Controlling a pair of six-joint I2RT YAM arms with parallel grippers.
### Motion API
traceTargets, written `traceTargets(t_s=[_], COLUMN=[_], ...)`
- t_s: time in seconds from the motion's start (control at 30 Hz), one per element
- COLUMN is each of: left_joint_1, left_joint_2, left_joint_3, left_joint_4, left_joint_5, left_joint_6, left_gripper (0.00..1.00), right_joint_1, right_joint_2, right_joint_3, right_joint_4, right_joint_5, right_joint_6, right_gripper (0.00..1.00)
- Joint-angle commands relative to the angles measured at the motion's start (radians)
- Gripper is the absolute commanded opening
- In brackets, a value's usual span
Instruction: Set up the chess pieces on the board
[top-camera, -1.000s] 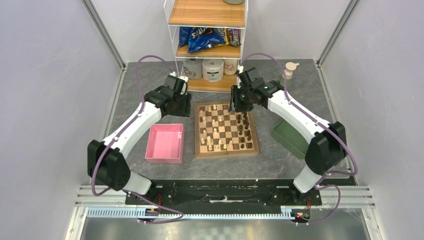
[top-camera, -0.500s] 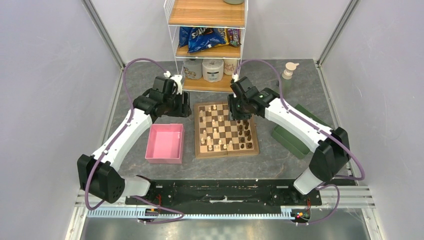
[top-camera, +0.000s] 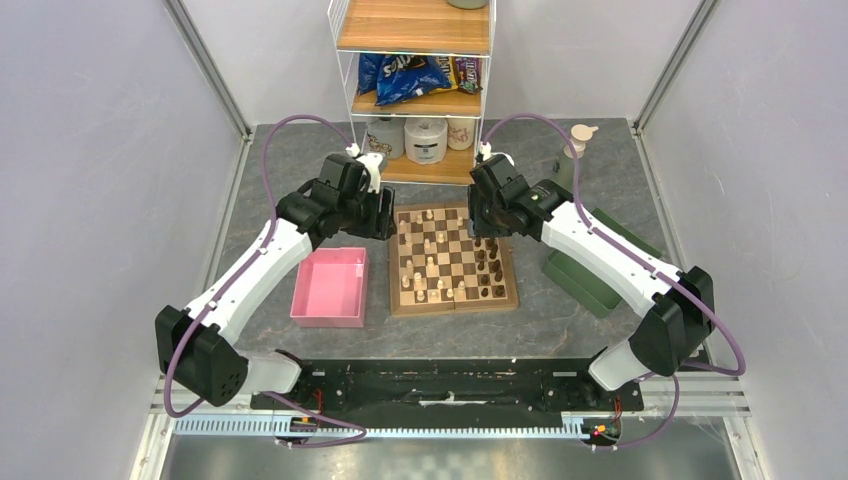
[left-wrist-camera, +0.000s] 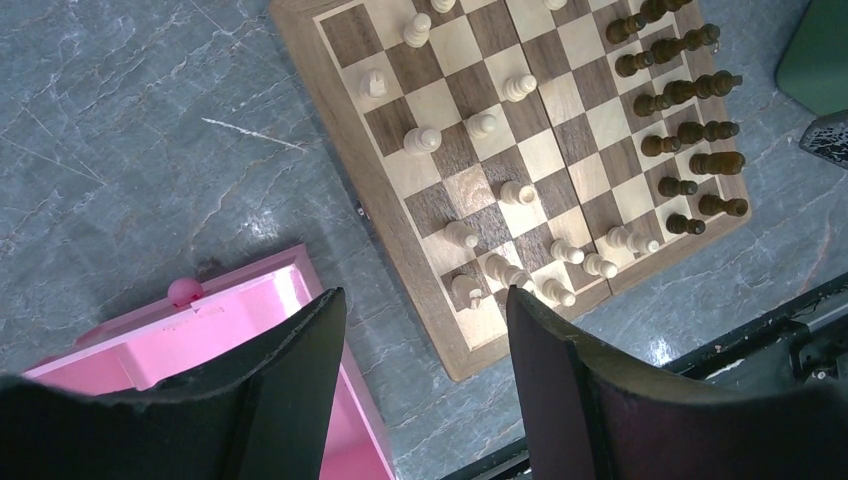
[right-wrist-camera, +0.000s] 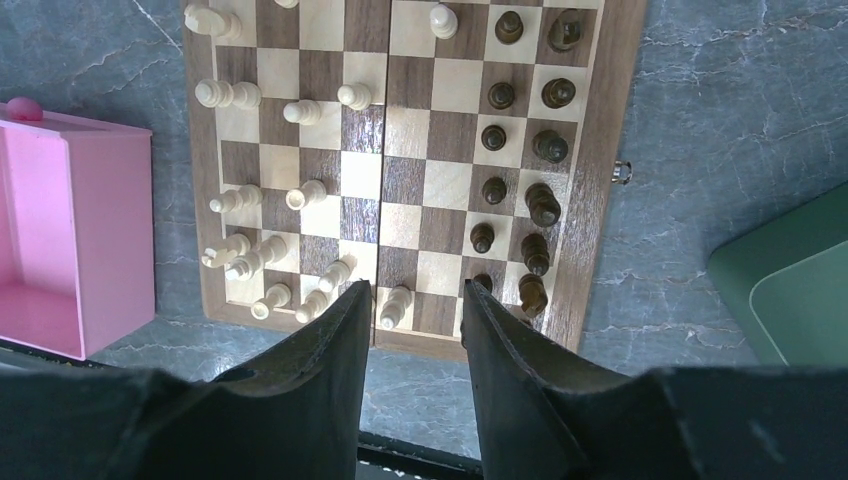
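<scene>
The board (top-camera: 452, 300) lies in the middle of the table. Cream-white chess pieces (top-camera: 425, 262) stand scattered over its left half. Dark pieces (top-camera: 490, 265) stand in two columns along its right side. My left gripper (top-camera: 385, 218) hovers by the board's far left corner, open and empty. In the left wrist view (left-wrist-camera: 425, 300) its fingers frame the table between the pink tray and the board (left-wrist-camera: 468, 190). My right gripper (top-camera: 480, 222) hovers over the board's far right part, open and empty. In the right wrist view (right-wrist-camera: 415, 295) it looks down on the board (right-wrist-camera: 440, 185), white pieces (right-wrist-camera: 300, 195) and dark pieces (right-wrist-camera: 540, 200).
A pink tray (top-camera: 330, 285) sits left of the board, a pink knob on its far rim (left-wrist-camera: 184, 291). A green tray (top-camera: 585, 275) sits to the right. A wire shelf (top-camera: 415, 90) with snack bags and jars stands behind the board. A pump bottle (top-camera: 575, 150) stands at the back right.
My left wrist swung left and back, then returned right to the board's far left corner. My right wrist shifted slightly over the board's far right part. Both grippers stayed open.
</scene>
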Motion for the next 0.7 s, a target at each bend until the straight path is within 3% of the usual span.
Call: traceTargets(t_s=[0.0,0.4,0.67], left_joint_1=[-0.002,-0.016,-0.016], left_joint_2=[0.009,-0.029,0.014], left_joint_3=[0.024,-0.055,-0.006], left_joint_4=[0.0,-0.017,-0.005], left_joint_5=[-0.023,-0.033,-0.026], left_joint_6=[0.032,0.007,0.025], left_gripper=[0.68,0.68,0.68], right_joint_1=[-0.001,-0.004,-0.009], right_joint_2=[-0.029,0.007,0.011], right_joint_3=[0.001,0.01,0.009], right_joint_4=[0.022,0.046,0.052], right_joint_5=[0.032,0.021,0.017], right_joint_6=[0.011,0.019,0.012], right_gripper=[0.47,0.47,0.47])
